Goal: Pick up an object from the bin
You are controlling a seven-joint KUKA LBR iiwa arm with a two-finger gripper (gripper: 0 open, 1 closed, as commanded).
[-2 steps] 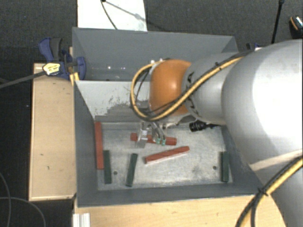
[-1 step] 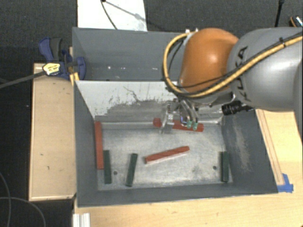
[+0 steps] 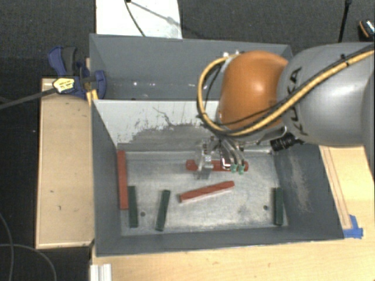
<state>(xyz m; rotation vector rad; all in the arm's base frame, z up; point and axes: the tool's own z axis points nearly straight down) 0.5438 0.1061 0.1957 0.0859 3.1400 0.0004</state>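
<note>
Claw low over a short red bar, which lies near the back of the grey bin's floor.
Whether the claw is apart or clamped on that bar, I cannot tell. A second red bar lies slanted just in front of it. A long red strip runs along the left wall, and three dark green sticks lie nearer the front.

In the bin, a long red stick lies left, two green sticks beside it. A shorter red stick lies central, another green stick right
</note>
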